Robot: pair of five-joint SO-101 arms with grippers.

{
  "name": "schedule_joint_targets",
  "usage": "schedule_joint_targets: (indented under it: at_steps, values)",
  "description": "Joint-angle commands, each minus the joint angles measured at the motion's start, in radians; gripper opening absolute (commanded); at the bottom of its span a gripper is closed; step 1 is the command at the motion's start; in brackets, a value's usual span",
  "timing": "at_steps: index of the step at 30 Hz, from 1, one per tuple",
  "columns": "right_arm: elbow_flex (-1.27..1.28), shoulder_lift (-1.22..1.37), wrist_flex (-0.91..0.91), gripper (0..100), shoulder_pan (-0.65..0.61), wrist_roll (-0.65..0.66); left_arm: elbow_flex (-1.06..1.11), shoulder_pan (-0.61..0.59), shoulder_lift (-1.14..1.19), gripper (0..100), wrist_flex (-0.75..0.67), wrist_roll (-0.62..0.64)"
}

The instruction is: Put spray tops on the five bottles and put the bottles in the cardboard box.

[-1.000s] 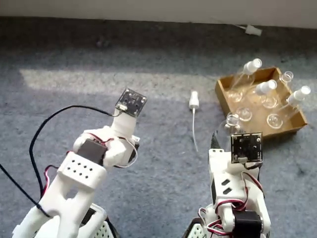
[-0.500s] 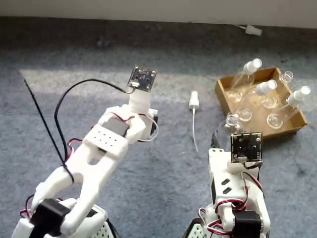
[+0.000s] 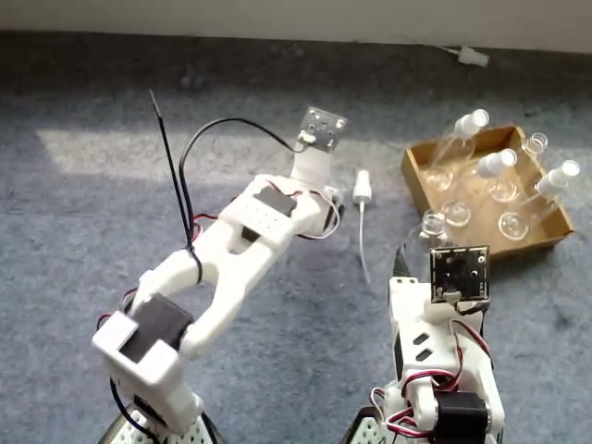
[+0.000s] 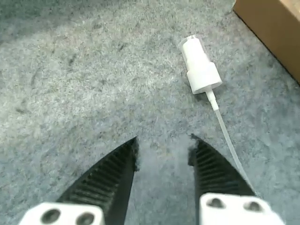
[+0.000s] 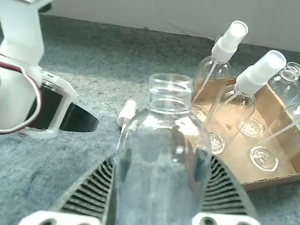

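Observation:
A white spray top (image 3: 363, 188) with a long thin tube lies on the grey carpet left of the cardboard box (image 3: 532, 242). My left gripper (image 4: 164, 143) hangs open just short of the spray top (image 4: 200, 72), with nothing between its fingers. My right gripper (image 5: 161, 171) is shut on a clear bottle (image 5: 161, 150) that stands upright with a bare neck. In the high view this bottle (image 3: 433, 225) is at the box's near left corner. Inside the box lean three bottles with white spray tops (image 3: 498, 162) and one open-necked bottle (image 3: 535, 143).
The left arm (image 3: 250, 231) stretches diagonally across the carpet's middle; its black finger (image 5: 77, 121) is close to the spray top (image 5: 126, 112). A box corner (image 4: 272, 28) rises just beyond the top. Another small white piece (image 3: 472, 57) lies by the far wall.
The left arm has stretched forward and to the right, bringing its open gripper up to the loose spray top. The right arm and its bottle have stayed put.

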Motion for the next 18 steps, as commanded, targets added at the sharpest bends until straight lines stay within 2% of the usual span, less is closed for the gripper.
schedule_joint_targets:
  at_steps: [1, 4, 11, 18]
  values:
    - [-0.005, -0.007, -0.018, 13.3, 0.015, -0.006, -0.145, 0.045, 0.084, 27, -0.017, 0.017]
    - [-0.005, -0.007, 0.001, 13.3, 0.015, -0.005, -0.222, 0.041, 0.162, 27, -0.061, 0.017]
    - [-0.005, -0.007, 0.001, 13.3, 0.015, -0.005, -0.332, 0.045, 0.328, 27, -0.232, 0.132]
    - [-0.005, -0.007, 0.001, 13.3, 0.015, -0.005, -0.421, 0.044, 0.475, 27, -0.27, 0.135]
